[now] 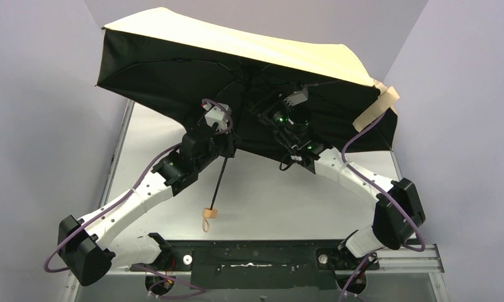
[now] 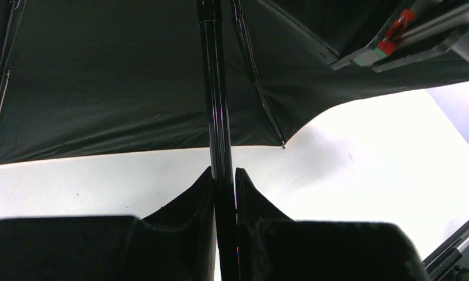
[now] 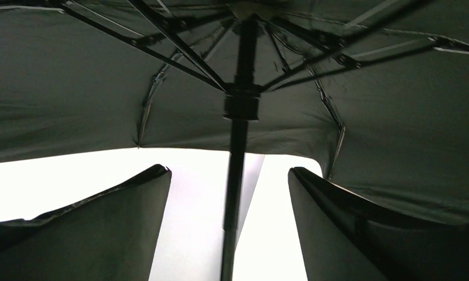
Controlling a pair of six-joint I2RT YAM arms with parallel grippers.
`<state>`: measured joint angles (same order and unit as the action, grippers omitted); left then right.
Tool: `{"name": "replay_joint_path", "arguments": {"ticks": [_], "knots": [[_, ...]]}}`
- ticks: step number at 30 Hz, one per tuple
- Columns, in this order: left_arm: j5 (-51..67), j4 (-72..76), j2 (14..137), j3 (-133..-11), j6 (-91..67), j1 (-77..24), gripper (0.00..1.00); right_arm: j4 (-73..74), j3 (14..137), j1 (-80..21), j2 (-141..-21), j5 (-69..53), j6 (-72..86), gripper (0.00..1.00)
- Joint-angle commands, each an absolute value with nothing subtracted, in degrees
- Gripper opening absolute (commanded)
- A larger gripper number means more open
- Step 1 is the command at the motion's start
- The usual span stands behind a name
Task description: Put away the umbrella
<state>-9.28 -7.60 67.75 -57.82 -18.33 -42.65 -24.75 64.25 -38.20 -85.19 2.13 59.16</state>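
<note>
The umbrella [image 1: 236,50] is spread open over the back of the table, beige on top and black underneath, tilted toward the camera. Its thin black shaft [image 1: 221,179] runs down to a small tan handle with a loop [image 1: 209,216]. My left gripper [image 2: 224,172] is shut on the shaft [image 2: 217,105], fingers pressed on both sides. My right gripper [image 3: 229,170] stands open under the canopy, one finger on each side of the shaft [image 3: 236,164] without touching it, just below the runner [image 3: 241,106] where the ribs meet.
A tan fabric strap [image 1: 376,107] hangs off the umbrella's right edge. The white table [image 1: 280,201] lies below, with grey walls on both sides and the arms' black base rail [image 1: 255,258] at the near edge. Purple cables loop along both arms.
</note>
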Motion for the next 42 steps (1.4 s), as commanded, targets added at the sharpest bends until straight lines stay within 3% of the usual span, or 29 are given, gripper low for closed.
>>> {"name": "replay_joint_path", "arguments": {"ticks": [1, 22, 30, 35, 42], "knots": [[-3.65, -13.8, 68.69, -55.6, -15.8, -44.77, 0.0, -25.49, 69.27, -37.43, -86.31, 1.65, 57.37, 0.75], [-3.58, -13.44, 69.44, -54.83, -16.28, -46.58, 0.0, -22.41, 76.84, -34.28, -92.12, -3.95, 59.23, 0.52], [-3.61, -13.59, 69.43, -54.84, -16.08, -46.52, 0.0, -22.68, 76.32, -34.15, -92.71, -4.81, 59.94, 0.36], [-3.45, -13.63, 69.49, -54.84, -16.12, -46.54, 0.0, -22.57, 76.71, -33.88, -92.95, -4.65, 59.81, 0.35], [-3.02, -13.86, 69.4, -54.67, -15.83, -46.52, 0.0, -22.12, 78.72, -33.36, -93.72, -4.13, 58.71, 0.4]]}}
